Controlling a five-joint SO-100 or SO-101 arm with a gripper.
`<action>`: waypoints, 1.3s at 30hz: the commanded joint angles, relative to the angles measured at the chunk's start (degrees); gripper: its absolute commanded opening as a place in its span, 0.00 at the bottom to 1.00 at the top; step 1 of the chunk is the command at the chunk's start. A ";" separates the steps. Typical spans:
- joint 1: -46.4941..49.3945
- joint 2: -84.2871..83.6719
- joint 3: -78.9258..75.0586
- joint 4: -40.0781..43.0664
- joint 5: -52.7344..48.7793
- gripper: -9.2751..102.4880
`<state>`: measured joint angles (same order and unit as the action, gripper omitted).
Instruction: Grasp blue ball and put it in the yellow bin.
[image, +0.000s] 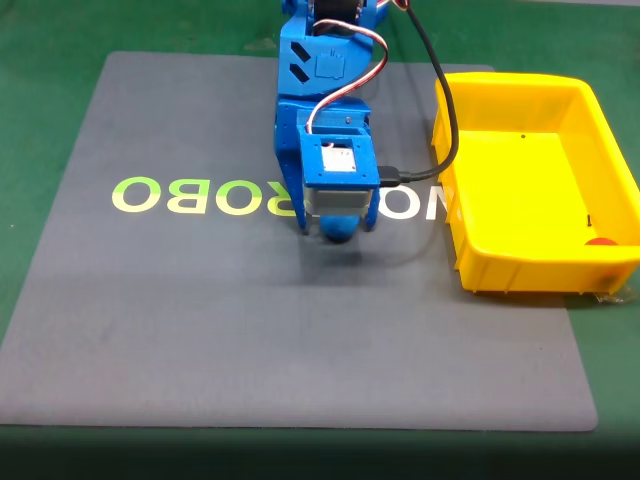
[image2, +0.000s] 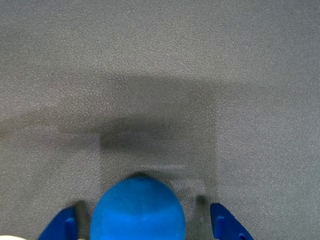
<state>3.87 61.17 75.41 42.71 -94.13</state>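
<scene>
Wrist view: small matte blue ball (image2: 137, 210) sits between open blue jaws, not yet gripped; next, close, lift, carry to yellow plastic rectangular bin (image: 452, 150).

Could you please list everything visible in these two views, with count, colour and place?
blue ball: one, blue, on the mat between the fingertips, which stand apart from it in the wrist view
yellow bin: one, yellow, right of the mat in the fixed view
small red object: one, red, inside the bin's near right corner
mat: one, dark grey with pale green lettering, on the green table
cable: one, black, running down to the wrist camera
gripper: one, blue, lowered around the ball
</scene>
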 joint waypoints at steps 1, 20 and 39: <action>-0.26 0.44 -3.69 -0.53 0.18 0.33; -1.32 -2.29 -4.31 -0.44 0.70 0.08; -6.50 15.47 -4.31 -5.36 0.79 0.08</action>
<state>-1.14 69.87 74.00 39.38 -94.13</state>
